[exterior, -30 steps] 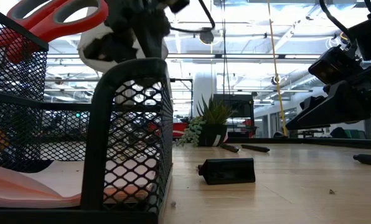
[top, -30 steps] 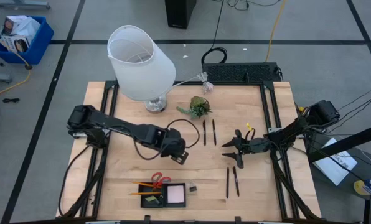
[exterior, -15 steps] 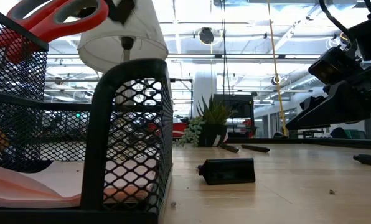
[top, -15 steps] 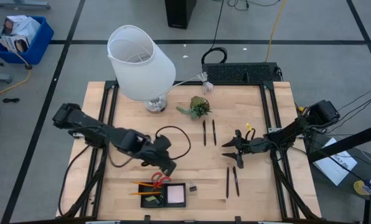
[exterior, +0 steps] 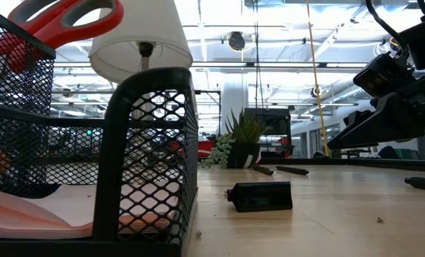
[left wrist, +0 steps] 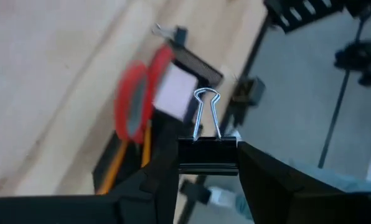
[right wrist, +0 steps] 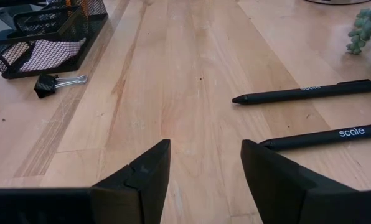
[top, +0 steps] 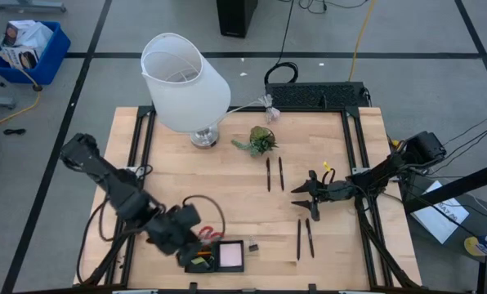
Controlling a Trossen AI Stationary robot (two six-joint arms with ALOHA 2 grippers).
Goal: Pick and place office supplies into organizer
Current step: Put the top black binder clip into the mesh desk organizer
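Observation:
My left gripper (top: 191,245) hangs over the left part of the black mesh organizer (top: 219,256) near the table's near edge, shut on a black binder clip (left wrist: 207,155). In the organizer lie the red-handled scissors (top: 210,235), orange pencils (left wrist: 119,167) and a pink sticky pad (top: 230,256). A second black clip (top: 252,247) lies on the table just right of the organizer. Two black pens (top: 274,174) lie at mid-table and two more (top: 304,238) farther near. My right gripper (top: 302,196) stands open between them, touching nothing. My left gripper pinches the clip's black body (left wrist: 207,163) between its two fingers. The silver wire handles (left wrist: 206,112) stick out forward past the fingertips. The fingers slant down from the table's left side. The clip is lifted clear, above the organizer.
A white lamp (top: 184,82) stands at the far left, with a small green plant (top: 261,140) beside it. A black keyboard-like box (top: 317,95) sits at the far edge. Bare wood lies between the organizer and the mid-table pens.
My left gripper has swung from mid-table toward the near edge and the left, rising out of the low view. It has carried the clip to above the organizer's left part and has stayed shut on it.

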